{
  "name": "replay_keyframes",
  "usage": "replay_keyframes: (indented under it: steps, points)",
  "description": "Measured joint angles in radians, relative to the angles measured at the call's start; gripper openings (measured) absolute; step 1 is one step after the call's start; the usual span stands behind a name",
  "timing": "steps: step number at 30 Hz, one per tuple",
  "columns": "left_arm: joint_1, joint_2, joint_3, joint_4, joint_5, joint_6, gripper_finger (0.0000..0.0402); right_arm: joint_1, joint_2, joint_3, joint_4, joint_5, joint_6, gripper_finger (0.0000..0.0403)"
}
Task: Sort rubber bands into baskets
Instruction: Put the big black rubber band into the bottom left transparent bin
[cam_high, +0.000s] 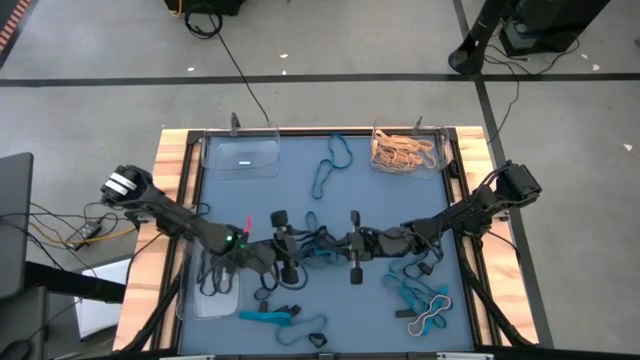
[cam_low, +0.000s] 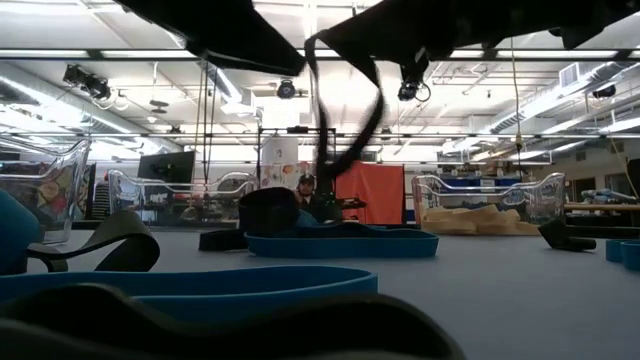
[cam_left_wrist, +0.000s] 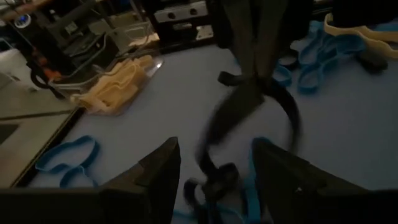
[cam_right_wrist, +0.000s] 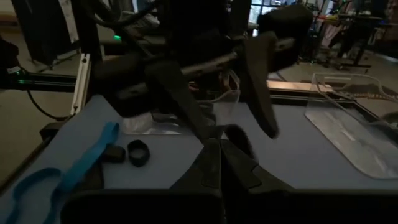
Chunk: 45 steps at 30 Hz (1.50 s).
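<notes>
Step in hand, as I read it: handoff or pickup of a black band (cam_left_wrist: 249, 112) mid-table. Landmark = the basket with tan bands (cam_high: 408, 150), far-right corner of the blue mat (cam_high: 290, 195).

R gripper (cam_high: 352, 247) sits well toward the near side of that basket, about mat centre, fingers shut on the black band. In the low view the loop (cam_low: 345, 100) hangs down from the gripper, clear of the mat. In the left wrist view it dangles straight ahead of the L fingers (cam_left_wrist: 158, 171).

L gripper (cam_high: 284, 247) is just beside the R one, on the side away from the tan basket, jaws part open, nothing between them yet; band is near but not touching, in front of the gap.

Other baskets: an empty-looking one (cam_high: 240, 155) at the far-left corner, level with the tan basket; a third (cam_high: 208, 285) at the near-left edge, diagonally opposite, w/ dark bands in it.

Still loose on the mat: a teal band (cam_high: 330, 165) just beside the tan basket on its left, more teal ones (cam_high: 410, 290) on its near side, teal + black (cam_high: 280, 315) along the near edge.

Next move prob needs: L jaws to close around the hanging loop, R to let go only after that, then carry to the near-left basket. Risk: thin floppy loop swings, easy miss.
</notes>
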<state>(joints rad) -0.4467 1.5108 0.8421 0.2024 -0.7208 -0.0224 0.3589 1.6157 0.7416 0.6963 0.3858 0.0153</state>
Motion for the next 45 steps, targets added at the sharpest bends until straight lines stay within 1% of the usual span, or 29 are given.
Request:
replay_keyframes:
  steps: [4,6,8,10,12,17,18,19,23,28,34,37,42,45]
  points:
    - [0.015,0.027,0.0,0.056,0.003,0.041,0.0203,0.006,0.0,0.006,-0.002,-0.008,-0.001,0.0002]
    - [0.021,0.033,0.0,0.073,0.027,0.042,0.0198,0.006,0.0,0.006,-0.002,-0.007,-0.004,0.0002]
    - [0.025,0.035,0.0,0.08,0.061,0.041,0.0185,0.006,0.0,0.006,-0.004,-0.006,-0.004,0.0002]
    - [0.026,0.035,0.0,0.079,0.065,0.04,0.0162,0.006,0.0,0.006,-0.004,-0.006,-0.003,0.0003]
    - [0.027,0.035,0.0,0.084,0.066,0.04,0.0131,0.006,0.0,0.006,-0.004,-0.005,-0.001,0.0003]
    - [0.027,0.035,0.0,0.084,0.066,0.038,0.0031,0.006,0.0,0.006,-0.004,-0.002,-0.001,0.0003]
    - [0.027,0.035,0.0,0.084,0.066,0.038,0.0016,0.006,0.0,0.006,-0.004,-0.002,0.0,0.0003]
    - [0.027,0.035,0.0,0.085,0.066,0.038,0.001,0.006,0.0,0.006,-0.004,0.002,0.0,0.0003]
    - [0.026,0.035,0.0,0.083,0.067,0.038,0.0012,0.006,0.0,0.006,-0.015,0.016,0.016,0.0014]
    - [0.019,0.034,0.0,0.084,0.068,0.037,0.0004,0.006,0.0,0.006,-0.041,0.016,0.035,0.0038]
    - [0.002,0.033,0.0,0.084,0.061,0.037,0.0002,0.006,0.001,0.006,-0.041,0.021,0.034,0.0051]
    - [-0.014,0.023,0.0,0.072,0.026,0.036,0.0002,0.009,0.001,0.006,-0.044,0.082,0.034,0.0057]
    - [-0.036,-0.026,0.001,0.034,0.009,-0.021,0.0002,0.012,0.001,0.005,-0.078,0.203,0.053,0.0068]
    - [-0.056,-0.057,0.001,-0.003,-0.025,-0.046,0.0001,0.006,0.001,0.005,-0.132,0.238,0.1,0.0071]
